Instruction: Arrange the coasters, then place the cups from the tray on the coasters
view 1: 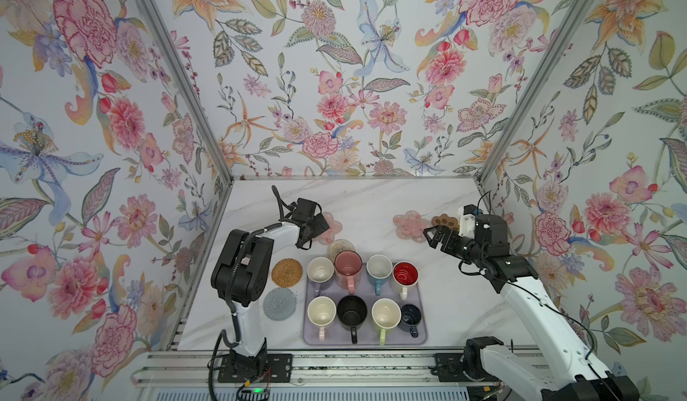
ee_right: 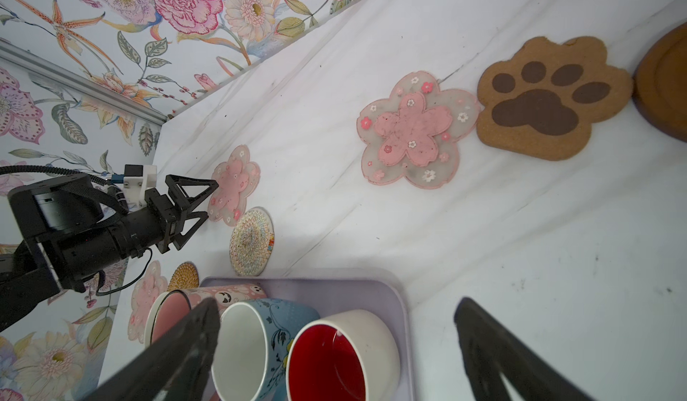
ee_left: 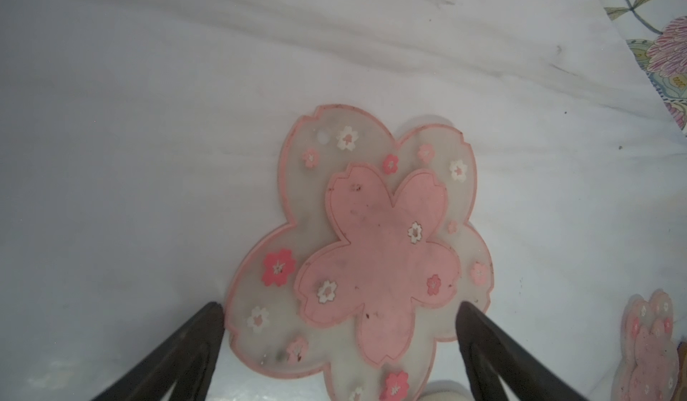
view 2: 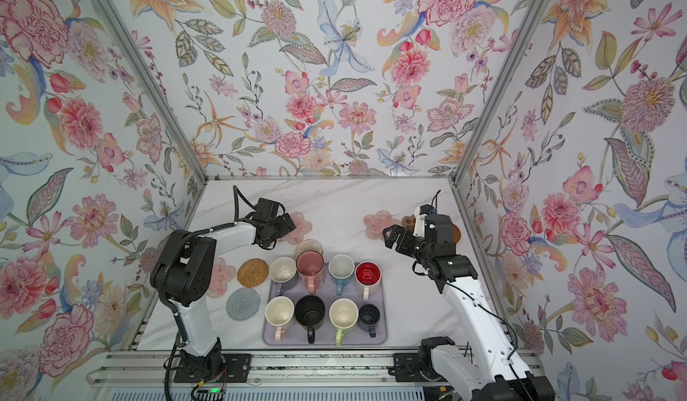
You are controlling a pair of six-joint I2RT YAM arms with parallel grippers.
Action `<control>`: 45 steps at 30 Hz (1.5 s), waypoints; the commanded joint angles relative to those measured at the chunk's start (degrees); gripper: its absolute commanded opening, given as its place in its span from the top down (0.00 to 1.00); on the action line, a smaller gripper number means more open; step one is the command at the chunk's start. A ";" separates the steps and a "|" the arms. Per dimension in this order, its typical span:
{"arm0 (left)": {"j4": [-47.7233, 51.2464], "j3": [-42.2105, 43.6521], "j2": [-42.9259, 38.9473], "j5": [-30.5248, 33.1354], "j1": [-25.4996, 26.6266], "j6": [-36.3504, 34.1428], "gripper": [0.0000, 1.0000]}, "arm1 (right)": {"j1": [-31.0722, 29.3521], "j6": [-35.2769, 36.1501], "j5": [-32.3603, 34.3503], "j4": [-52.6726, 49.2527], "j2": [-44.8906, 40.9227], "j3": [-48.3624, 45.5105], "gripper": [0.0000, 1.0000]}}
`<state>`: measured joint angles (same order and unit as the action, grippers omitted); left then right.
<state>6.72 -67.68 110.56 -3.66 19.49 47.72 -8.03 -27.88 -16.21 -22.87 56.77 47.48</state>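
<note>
Several cups stand on the lavender tray, among them a pink one, a black one and a white one with a red inside. My left gripper hovers open over a pink flower coaster, its fingers either side of one edge, holding nothing. My right gripper is open and empty in the air, beside a second pink flower coaster and over the tray's far right corner. A brown paw coaster and a brown disc coaster lie beyond that.
A beige woven coaster lies just behind the tray. A tan rattan coaster and a grey knitted coaster lie left of the tray. A third pink flower coaster sits behind my left arm. Flowered walls close three sides.
</note>
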 commanded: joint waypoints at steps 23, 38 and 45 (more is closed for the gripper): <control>15.55 -21.80 11.93 3.76 -1.34 -11.85 0.01 | 3.02 -0.44 -2.78 -0.83 -2.27 -0.71 0.01; 15.45 -22.32 14.08 1.76 -0.42 -11.51 0.01 | 3.66 -0.32 -3.06 -0.85 -2.49 -0.98 0.01; 15.52 -23.29 15.11 1.51 0.89 -10.98 0.01 | 4.42 -0.16 -3.52 -0.92 -3.36 -1.61 0.01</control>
<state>20.99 -89.34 123.70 -1.28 19.49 36.67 -4.05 -27.88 -18.98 -23.00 54.68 47.11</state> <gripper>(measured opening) 0.989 0.992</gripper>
